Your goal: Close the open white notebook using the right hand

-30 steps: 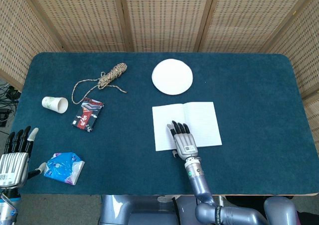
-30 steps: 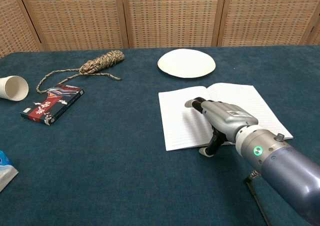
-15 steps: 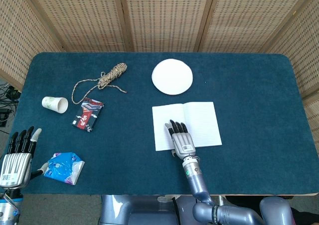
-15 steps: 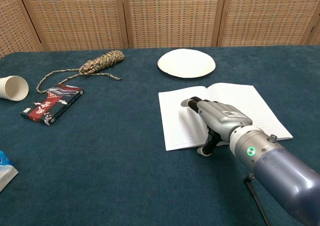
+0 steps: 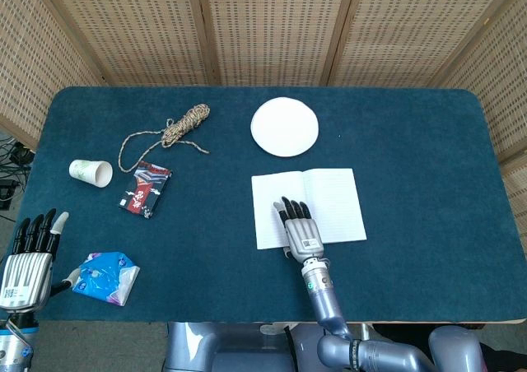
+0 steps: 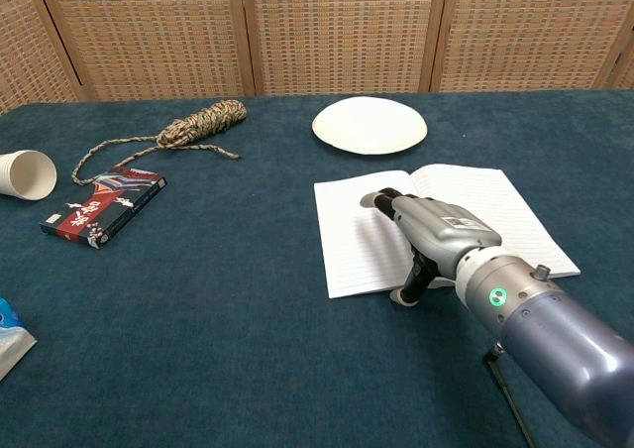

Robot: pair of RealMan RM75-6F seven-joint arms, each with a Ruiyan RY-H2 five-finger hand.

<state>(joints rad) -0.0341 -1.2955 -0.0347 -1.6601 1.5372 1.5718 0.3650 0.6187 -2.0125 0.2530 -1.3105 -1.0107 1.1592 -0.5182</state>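
The white notebook (image 5: 329, 199) (image 6: 495, 215) lies open and flat on the blue table, right of centre, its lined pages facing up. My right hand (image 5: 300, 230) (image 6: 433, 232) hovers palm down over the notebook's left page near its front edge, fingers stretched forward and holding nothing. The thumb (image 6: 408, 291) hangs down just past the page's front edge. Whether the fingers touch the paper is unclear. My left hand (image 5: 29, 255) is off the table's front left corner, fingers spread and empty.
A white plate (image 5: 284, 126) lies behind the notebook. To the left are a coil of rope (image 5: 183, 126), a red and black box (image 5: 146, 188), a tipped paper cup (image 5: 90, 172) and a blue packet (image 5: 105, 276).
The right hand has shifted slightly left and away from the front edge of the left page. The left hand has barely moved.
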